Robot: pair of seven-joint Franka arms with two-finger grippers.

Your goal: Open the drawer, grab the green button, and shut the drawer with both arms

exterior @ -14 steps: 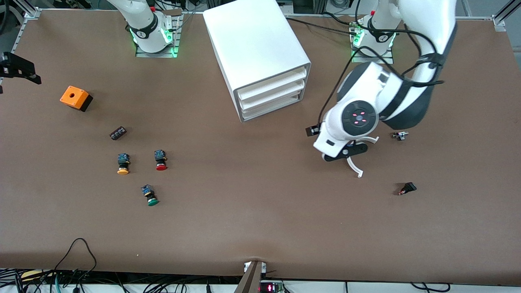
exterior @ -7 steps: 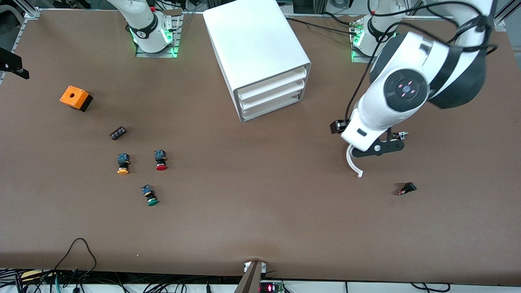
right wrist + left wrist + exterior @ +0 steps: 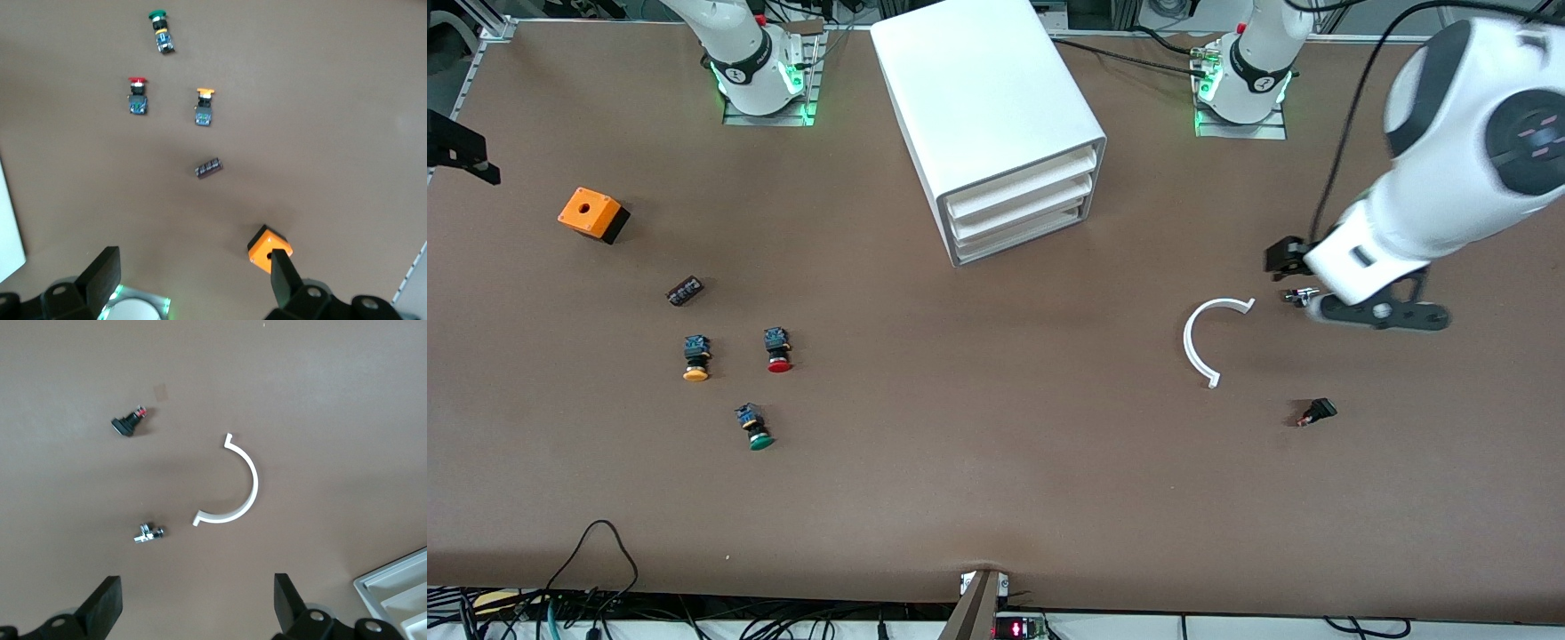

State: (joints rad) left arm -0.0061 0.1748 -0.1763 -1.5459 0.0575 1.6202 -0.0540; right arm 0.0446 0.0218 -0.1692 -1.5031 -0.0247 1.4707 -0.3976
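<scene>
The white cabinet (image 3: 996, 116) stands mid-table near the arms' bases, and its three drawers are shut. The lowest drawer (image 3: 1021, 233) sits flush. The green-capped button (image 3: 758, 431) lies on the table toward the right arm's end, nearer the front camera than the red and yellow ones. It also shows in the right wrist view (image 3: 160, 30). My left gripper (image 3: 1383, 314) (image 3: 195, 613) is open and empty, up over the table near a small metal part. My right gripper (image 3: 463, 151) (image 3: 193, 280) is open and empty, high over its end of the table.
A white curved strip (image 3: 1199, 342) (image 3: 240, 487), a small metal part (image 3: 1301, 296) and a black-red switch (image 3: 1316, 412) lie toward the left arm's end. A red button (image 3: 778, 351), a yellow button (image 3: 695, 360), a black block (image 3: 685, 291) and an orange box (image 3: 590, 213) lie toward the right arm's end.
My left arm has risen and swung from over the white curved strip toward its own end of the table, uncovering the strip. The strip has not moved. My right gripper has barely shifted.
</scene>
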